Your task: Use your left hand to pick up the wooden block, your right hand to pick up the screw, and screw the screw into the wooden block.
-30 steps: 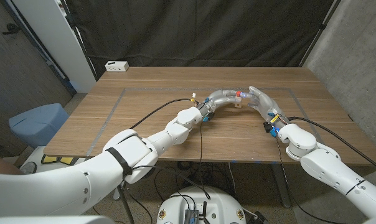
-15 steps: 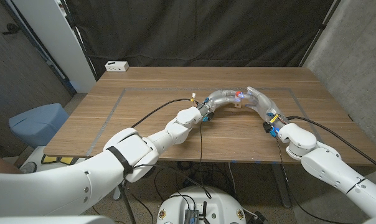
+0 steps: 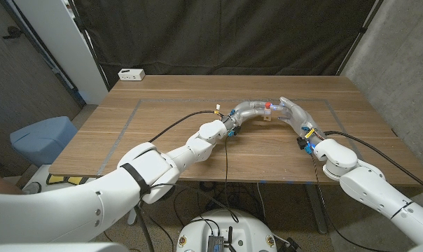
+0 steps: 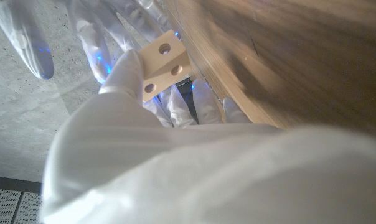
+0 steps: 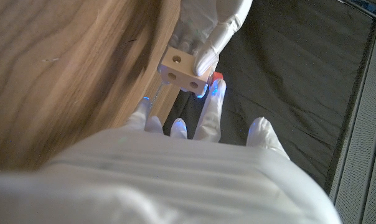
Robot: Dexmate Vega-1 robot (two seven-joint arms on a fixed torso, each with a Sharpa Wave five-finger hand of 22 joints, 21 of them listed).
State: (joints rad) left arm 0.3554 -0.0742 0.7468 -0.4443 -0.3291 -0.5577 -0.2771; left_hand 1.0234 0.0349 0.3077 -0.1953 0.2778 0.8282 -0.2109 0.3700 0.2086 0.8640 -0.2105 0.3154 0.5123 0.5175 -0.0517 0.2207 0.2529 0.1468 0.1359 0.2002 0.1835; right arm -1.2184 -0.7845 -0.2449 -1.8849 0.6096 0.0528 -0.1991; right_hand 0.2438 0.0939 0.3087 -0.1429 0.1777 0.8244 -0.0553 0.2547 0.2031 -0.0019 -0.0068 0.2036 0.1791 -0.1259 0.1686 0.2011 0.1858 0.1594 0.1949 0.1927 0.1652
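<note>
You are gripping the wooden block (image 4: 165, 66) in your left robot hand (image 3: 248, 110), holes exposed | right robot hand (image 3: 291, 112) at 3 o'clock is pressing the screw (image 5: 215, 78), grip unclear, above the counter (image 3: 162, 126).

— What is the table (image 3: 169, 119) made of?
— Brown wood with a visible grain and a smooth, matt finish.
— And the block (image 4: 165, 64)?
— Pale, bare wood, matt, with clean drilled holes.
— The hands?
— The left hand (image 3: 252, 110) and right hand (image 3: 293, 112) look like translucent, slightly glossy plastic; the arms are smooth white plastic.
— Behind the table?
— A black cloth curtain (image 3: 232, 35), matt.
</note>
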